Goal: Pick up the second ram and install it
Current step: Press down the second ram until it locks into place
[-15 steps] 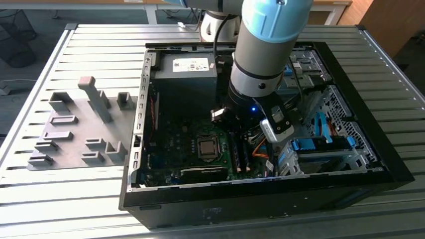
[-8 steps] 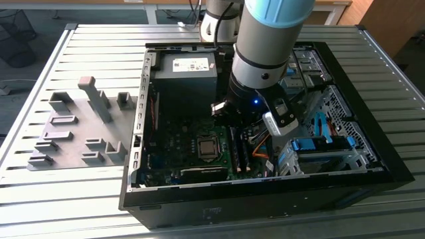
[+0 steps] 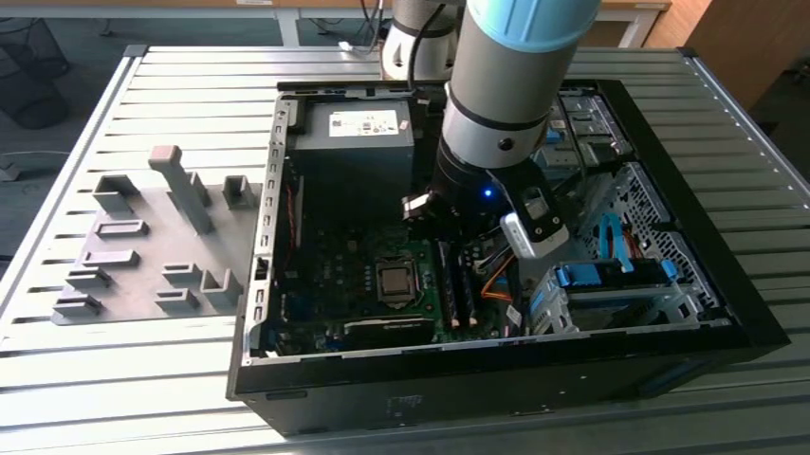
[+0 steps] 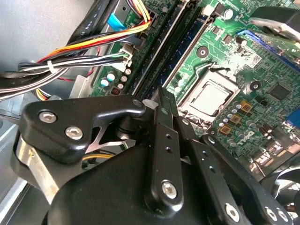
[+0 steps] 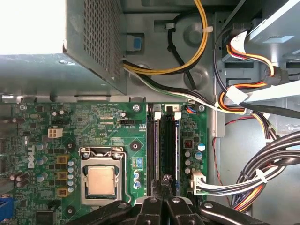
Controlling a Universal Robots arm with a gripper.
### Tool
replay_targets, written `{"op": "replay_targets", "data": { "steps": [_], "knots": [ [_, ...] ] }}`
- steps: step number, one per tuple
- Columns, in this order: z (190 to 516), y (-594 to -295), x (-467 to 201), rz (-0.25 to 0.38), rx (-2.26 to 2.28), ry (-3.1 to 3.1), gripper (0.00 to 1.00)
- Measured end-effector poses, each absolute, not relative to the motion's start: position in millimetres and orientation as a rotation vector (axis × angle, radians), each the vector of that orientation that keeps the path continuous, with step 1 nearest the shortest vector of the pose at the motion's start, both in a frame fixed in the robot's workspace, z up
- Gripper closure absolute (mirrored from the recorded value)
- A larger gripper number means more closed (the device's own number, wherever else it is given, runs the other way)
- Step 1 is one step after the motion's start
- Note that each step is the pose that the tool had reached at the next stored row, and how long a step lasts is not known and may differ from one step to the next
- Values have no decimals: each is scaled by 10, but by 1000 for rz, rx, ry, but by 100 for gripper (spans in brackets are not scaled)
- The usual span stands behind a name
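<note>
One thin dark ram stick [image 5: 167, 150] upright in slot; claw [image 5: 166, 183] pinched shut above it.

The ribbed grey metal tabletop [image 3: 165, 379] has a dull satin sheen, and the matt grey plastic holder blocks [image 3: 152, 242] on it look smooth. The black computer case [image 3: 506, 384] is matt painted metal, its bare steel inner wall [image 5: 154, 51] brushed and faintly shiny. The green motherboard [image 5: 108, 129] looks glossy, the square metal processor lid [image 5: 101, 180] satin, the black gripper [image 5: 165, 206] smooth semi-gloss with bright screws.
</note>
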State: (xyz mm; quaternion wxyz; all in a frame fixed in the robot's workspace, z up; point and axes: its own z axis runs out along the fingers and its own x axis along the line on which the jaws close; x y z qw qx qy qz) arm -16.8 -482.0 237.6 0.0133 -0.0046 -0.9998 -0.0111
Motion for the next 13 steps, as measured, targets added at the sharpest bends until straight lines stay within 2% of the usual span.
{"op": "replay_targets", "data": {
  "steps": [13],
  "knots": [
    [2206,-4684,-173,-34,-14,-3115,89]
  ]
}}
